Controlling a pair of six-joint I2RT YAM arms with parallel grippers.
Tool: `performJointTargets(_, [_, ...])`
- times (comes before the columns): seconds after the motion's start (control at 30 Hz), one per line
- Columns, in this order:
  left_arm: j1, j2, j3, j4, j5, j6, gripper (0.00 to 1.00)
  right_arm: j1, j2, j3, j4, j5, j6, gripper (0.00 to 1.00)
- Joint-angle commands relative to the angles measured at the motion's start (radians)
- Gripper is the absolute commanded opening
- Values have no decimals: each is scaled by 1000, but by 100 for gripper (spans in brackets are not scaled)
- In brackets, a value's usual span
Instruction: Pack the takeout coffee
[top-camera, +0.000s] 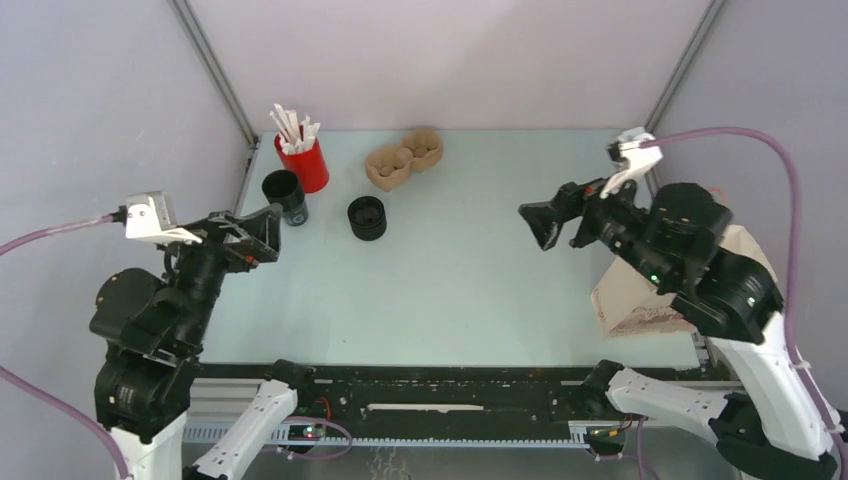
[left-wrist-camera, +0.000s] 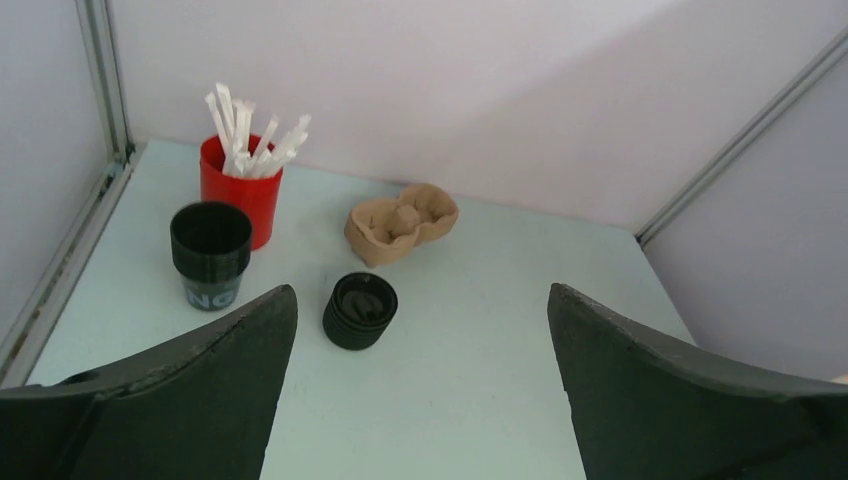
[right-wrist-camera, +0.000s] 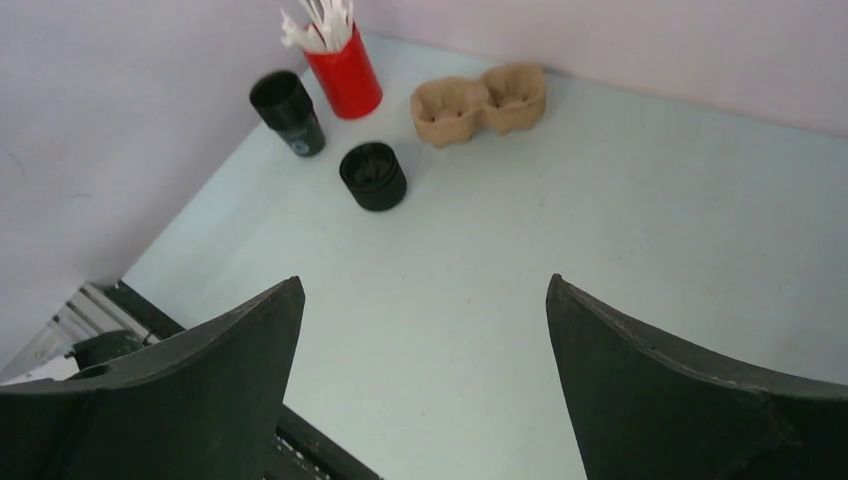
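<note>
Takeout coffee cup (left-wrist-camera: 210, 255): small, black, tapered, white lettering, upright on tabletop (top-camera: 450, 290) touching red cup (left-wrist-camera: 243, 190). Left end effector (left-wrist-camera: 421, 292) and right end effector (right-wrist-camera: 425, 283): both spread, empty.

There was one black cup (top-camera: 285, 196) at the far left and one red cup (top-camera: 305, 167) just beside it. One squat black round piece (top-camera: 367, 218) stood near them. One brown pulp tray (top-camera: 403, 158) with two wells lay farther back. One brown paper bag (top-camera: 640, 300) showed at the right, partly hidden. The white sticks (top-camera: 293, 127) numbered perhaps eight; they overlapped too much to count.
</note>
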Motion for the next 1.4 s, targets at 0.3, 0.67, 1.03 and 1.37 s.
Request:
performJointTargets(0.3, [125,49,-190,-9,194,-73,100,149,237,-25,-105,158,107,99])
performJointTargets(0.67, [171,406,-113,-123,-85,67,100,154,350,-85,-157,174,183,100])
performJointTargets(1.03, [332,1100,344,-129,-40,96,88,131,238,-202,-77,-45,136,100])
performJointTargets(1.37, [392,1238,369,-50,206,84,67,128,220,-209,-70,-24,108,100])
